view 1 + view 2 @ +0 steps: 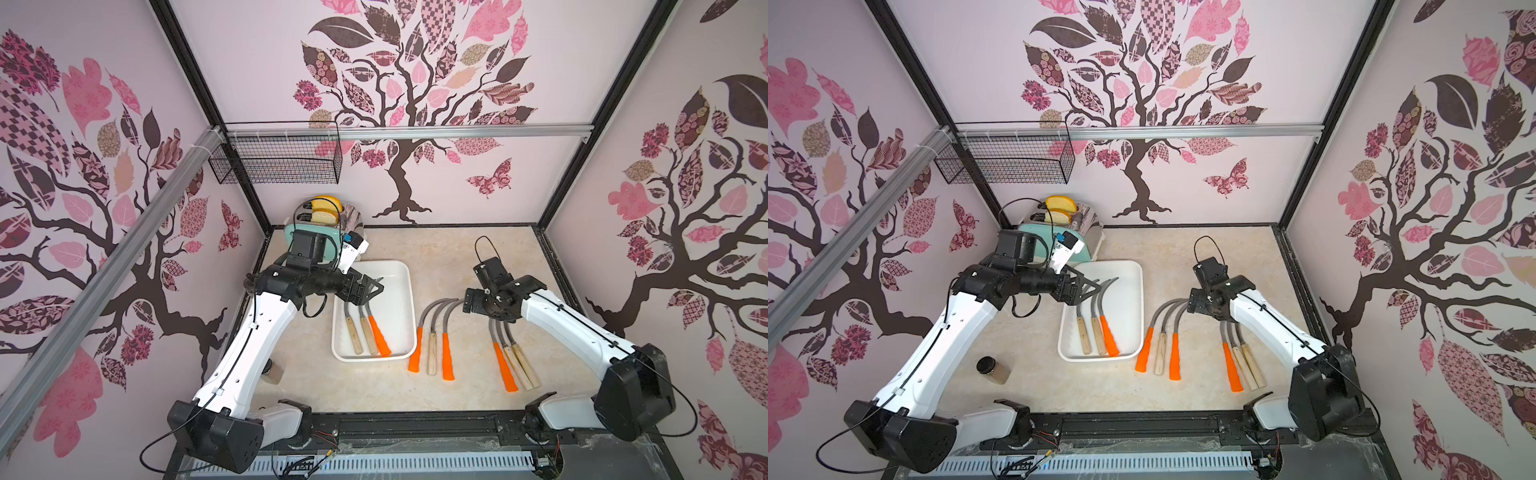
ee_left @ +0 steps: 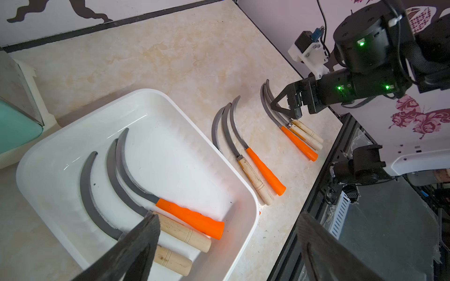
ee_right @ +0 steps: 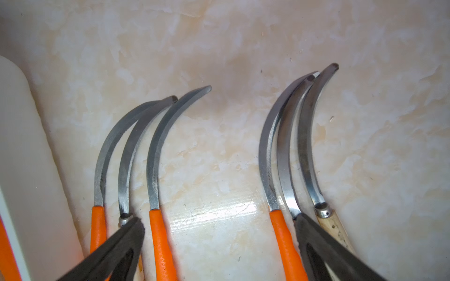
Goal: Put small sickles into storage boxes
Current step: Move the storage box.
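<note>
**Small sickles:** nine, with curved grey blades, in three sets of three. All lie flat, handles toward the robot.

- **Tray set** [image 1: 368,332]: two wooden handles and one orange, side by side inside the white tray [image 1: 399,291]. They lie along its left half, with the orange one nearest the tray's middle.
- **Middle set** [image 1: 433,353]: one wooden handle between two orange ones. It lies on the tabletop [image 1: 457,249], just right of the tray, and the blade tips overlap.
- **Right set** [image 1: 517,365]: one orange handle and two wooden, packed close together on the tabletop. It lies apart from the middle set, and its blades are partly hidden under the right arm in both top views.

**Left gripper** [image 1: 376,289]: above the blades of the tray set, over the tray's far left part. The jaws are wide and nothing is held.

**Right gripper** [image 3: 219,219]: pointing down over the gap between the middle set and the right set. The jaws are spread wide and nothing is gripped. In the right wrist view its fingers [image 3: 126,243] cross the wooden handles of both sets; whether they touch cannot be told.

**Other contents:**
- Teal toaster [image 2: 17,126] holding bread slices [image 1: 326,205], in the back left corner behind the tray.
- Dark-lidded jar [image 1: 992,369] on the tabletop, left of the tray.
- Black wire basket [image 1: 282,160] hung on the rail of the back wall.
</note>
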Controlling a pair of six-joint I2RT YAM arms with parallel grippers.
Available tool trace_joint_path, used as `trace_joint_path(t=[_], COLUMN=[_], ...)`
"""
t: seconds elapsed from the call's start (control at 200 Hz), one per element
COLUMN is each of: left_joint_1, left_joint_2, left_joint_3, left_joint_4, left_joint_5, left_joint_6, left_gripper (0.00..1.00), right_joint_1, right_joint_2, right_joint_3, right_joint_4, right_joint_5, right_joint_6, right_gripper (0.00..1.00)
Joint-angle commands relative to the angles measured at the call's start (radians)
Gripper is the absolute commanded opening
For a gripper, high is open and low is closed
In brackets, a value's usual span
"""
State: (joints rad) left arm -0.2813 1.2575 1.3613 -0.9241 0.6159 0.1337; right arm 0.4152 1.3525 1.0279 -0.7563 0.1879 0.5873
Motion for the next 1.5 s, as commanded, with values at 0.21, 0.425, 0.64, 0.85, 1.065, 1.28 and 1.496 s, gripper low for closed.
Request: trace_joint_path(t=[0.21,0.425,0.64,0.85,1.065,1.28,1.496], left_joint_1=[-0.001,-0.001,-0.002,-0.002,-0.001,-0.001,-0.001], left_joint_2=[0.010,0.006,0.005,0.003,0.005,-0.002,-0.008], left_joint_3=[-0.007,-0.006,-0.010,-0.011,-0.010,-0.013,-0.023], left_joint_4=[0.022,0.019,0.024,0.025,0.030,0.022,0.023], left_joint_5=[0.001,-0.002,-0.002,-0.002,0.001,-0.005,-0.007], left_joint_6=[0.001,0.003,0.001,0.001,-0.003,0.004,0.006], left_gripper=[0.92,0.92,0.92,0.92,0.92,0.92,0.92], right_joint_1=[-0.006,-0.006,-0.006,-0.005,-0.006,-0.015,-0.062], right_joint_2=[-0.002,0.016,0.061,0.059,0.072,0.091,0.078], right_joint_3=[-0.013,-0.038,-0.049,-0.074,-0.101,-0.091,-0.108], right_joint_4=[0.014,0.054,0.059,0.061,0.061,0.038,0.032], right_joint_5=[-0.086,-0.210,-0.308,-0.318,-0.280,-0.211,-0.186], right_joint_6=[-0.021,-0.039,-0.060,-0.057,-0.049,-0.040,-0.034], right_gripper=[0.99,0.90,0.72,0.72,0.74,0.77,0.77])
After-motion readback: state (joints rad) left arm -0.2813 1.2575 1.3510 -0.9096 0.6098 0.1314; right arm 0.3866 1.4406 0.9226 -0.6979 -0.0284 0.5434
